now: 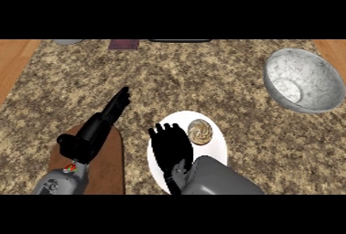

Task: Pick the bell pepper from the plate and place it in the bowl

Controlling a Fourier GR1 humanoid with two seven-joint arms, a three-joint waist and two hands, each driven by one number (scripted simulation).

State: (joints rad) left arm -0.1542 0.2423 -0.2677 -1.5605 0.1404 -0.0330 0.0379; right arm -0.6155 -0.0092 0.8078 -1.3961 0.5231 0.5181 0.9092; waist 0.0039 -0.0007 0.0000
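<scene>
— What sits toward the counter's point(202, 68) left edge?
— The left hand point(111, 112), fingers straight and holding nothing, stretched over a brown board point(108, 169) at the near edge.

— And further right?
— A white plate point(213, 151) near the near edge. The right hand point(169, 146) lies flat over it, fingers extended, empty. Just beside its fingertips, on the plate, rests a round brownish thing point(200, 131); I can't tell if it's the bell pepper.

— The bowl?
— The grey bowl point(304, 82) stands by the far right corner, well apart from the plate.
</scene>
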